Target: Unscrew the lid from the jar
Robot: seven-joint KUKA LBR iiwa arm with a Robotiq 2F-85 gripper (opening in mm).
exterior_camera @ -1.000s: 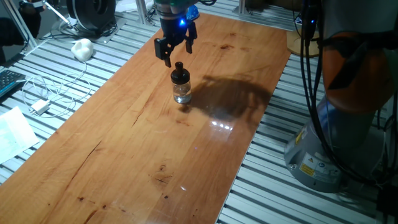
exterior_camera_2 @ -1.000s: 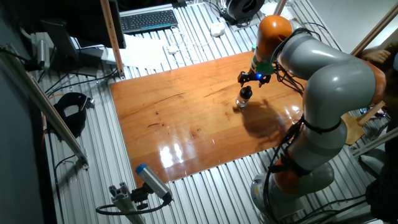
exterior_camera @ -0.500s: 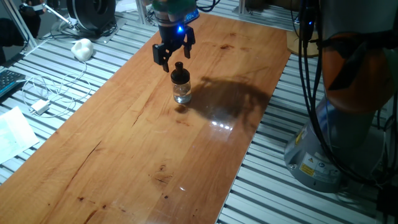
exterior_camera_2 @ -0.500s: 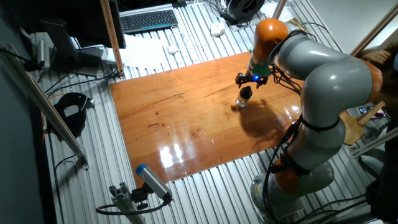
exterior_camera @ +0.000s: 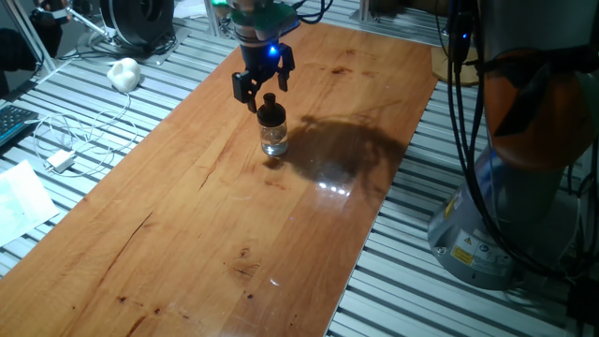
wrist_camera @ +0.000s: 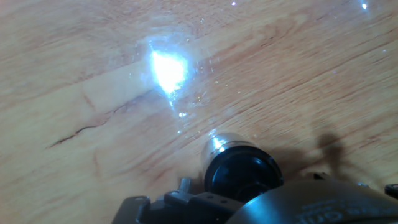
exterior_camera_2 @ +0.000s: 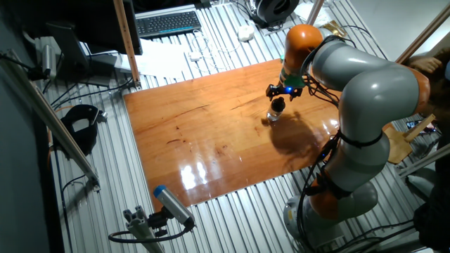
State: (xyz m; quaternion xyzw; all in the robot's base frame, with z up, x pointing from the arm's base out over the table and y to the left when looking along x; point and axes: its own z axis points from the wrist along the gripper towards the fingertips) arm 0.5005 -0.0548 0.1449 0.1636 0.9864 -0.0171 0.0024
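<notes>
The jar [exterior_camera: 274,139] is small, clear glass, and stands upright on the wooden table [exterior_camera: 187,215]. The black lid [exterior_camera: 270,109] with its narrow knob sits on it. My gripper [exterior_camera: 262,82] is open and hangs just above and behind the knob, its fingers spread either side and not touching it. The other fixed view shows the gripper [exterior_camera_2: 283,91] right over the jar [exterior_camera_2: 274,114]. In the hand view the lid [wrist_camera: 242,175] is a black disc low in the frame, partly hidden by the hand's body.
A white lump [exterior_camera: 124,73] and cables [exterior_camera: 65,140] lie on the slatted bench left of the table. The arm's base [exterior_camera: 496,215] stands to the right. A keyboard [exterior_camera_2: 169,23] lies at the back. Bright glare [wrist_camera: 168,68] marks the wood.
My gripper has come down, closing in on the lid's knob. The jar and lid have not moved.
</notes>
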